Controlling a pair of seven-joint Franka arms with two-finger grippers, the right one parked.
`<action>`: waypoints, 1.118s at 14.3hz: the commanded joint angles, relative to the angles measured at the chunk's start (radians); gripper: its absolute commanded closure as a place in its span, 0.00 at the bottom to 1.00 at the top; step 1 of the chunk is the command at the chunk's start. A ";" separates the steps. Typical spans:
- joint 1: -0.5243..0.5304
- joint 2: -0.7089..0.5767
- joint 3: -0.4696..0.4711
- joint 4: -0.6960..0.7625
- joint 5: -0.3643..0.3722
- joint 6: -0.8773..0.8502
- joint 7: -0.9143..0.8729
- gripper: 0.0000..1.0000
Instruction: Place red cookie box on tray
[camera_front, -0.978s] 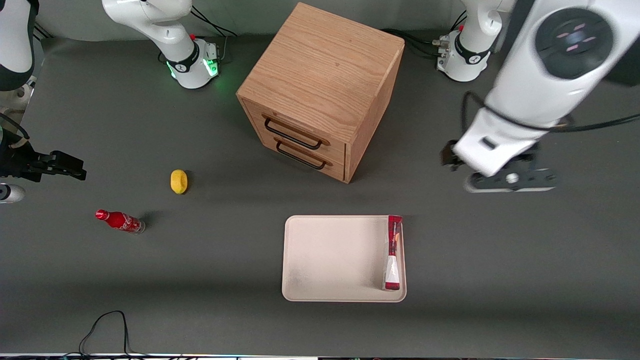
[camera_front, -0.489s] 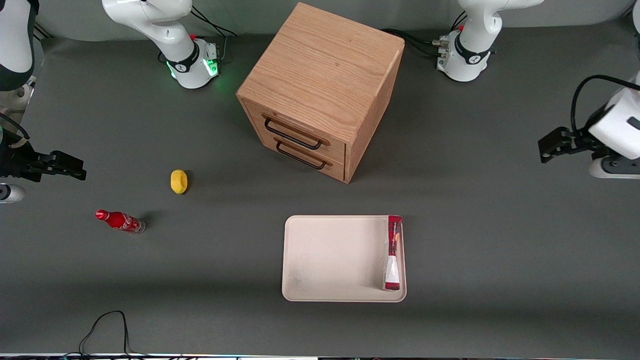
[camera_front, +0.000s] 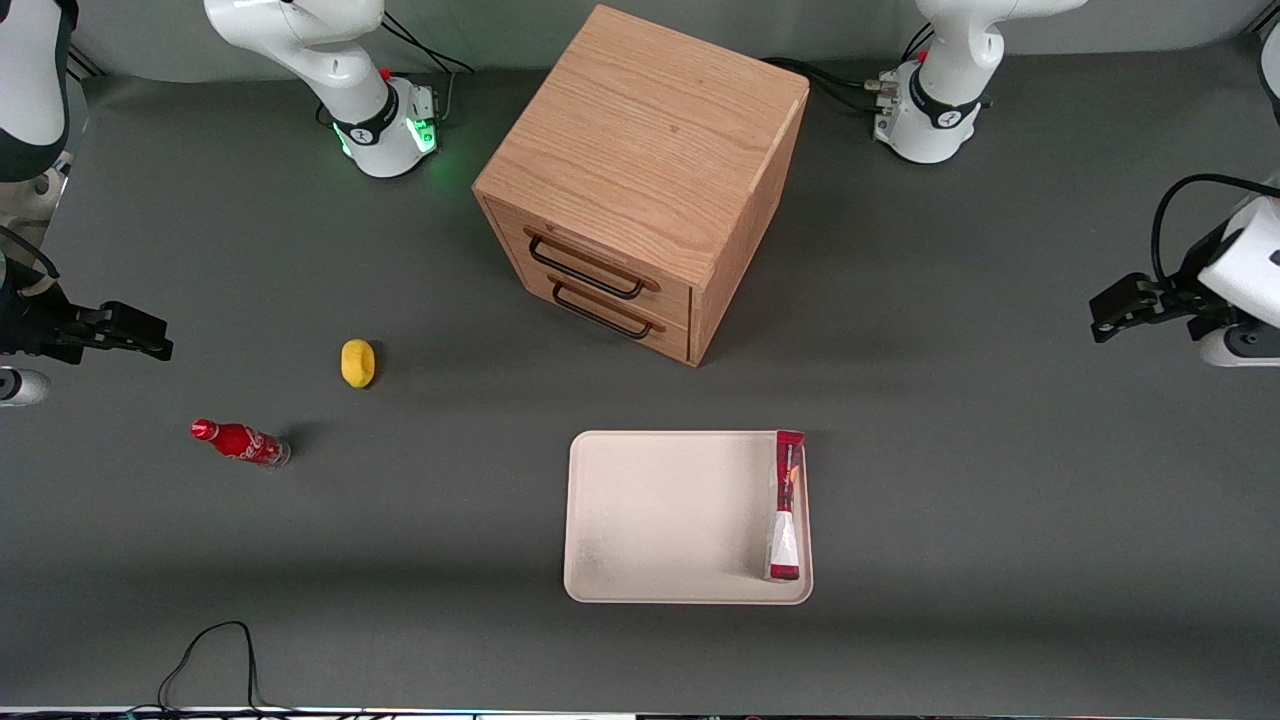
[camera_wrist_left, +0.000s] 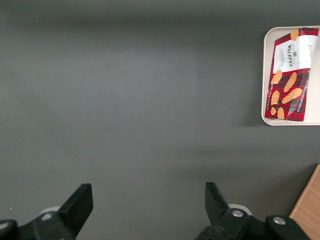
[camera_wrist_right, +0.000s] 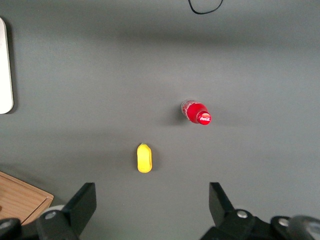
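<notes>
The red cookie box (camera_front: 786, 506) stands on edge inside the cream tray (camera_front: 670, 520), leaning against the rim at the working arm's end. In the left wrist view the red cookie box (camera_wrist_left: 291, 73) shows its tartan face with biscuit pictures, lying in the tray (camera_wrist_left: 266, 75). My gripper (camera_front: 1107, 308) hangs well away from the tray, near the working arm's end of the table. It is open with nothing between its fingers, and below the gripper (camera_wrist_left: 148, 206) only bare grey table shows.
A wooden two-drawer cabinet (camera_front: 645, 180) stands farther from the front camera than the tray. A yellow object (camera_front: 358, 362) and a small red cola bottle (camera_front: 240, 441) lie toward the parked arm's end. A black cable (camera_front: 210, 650) loops at the near edge.
My arm has swung away from the tray toward the working arm's end of the table, then settled. The box and tray have stayed in place.
</notes>
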 joint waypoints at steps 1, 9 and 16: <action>-0.053 -0.038 0.061 -0.015 -0.039 -0.001 -0.001 0.00; -0.053 -0.017 0.060 0.055 -0.060 -0.110 0.014 0.00; -0.052 -0.017 0.057 0.054 -0.060 -0.168 0.059 0.00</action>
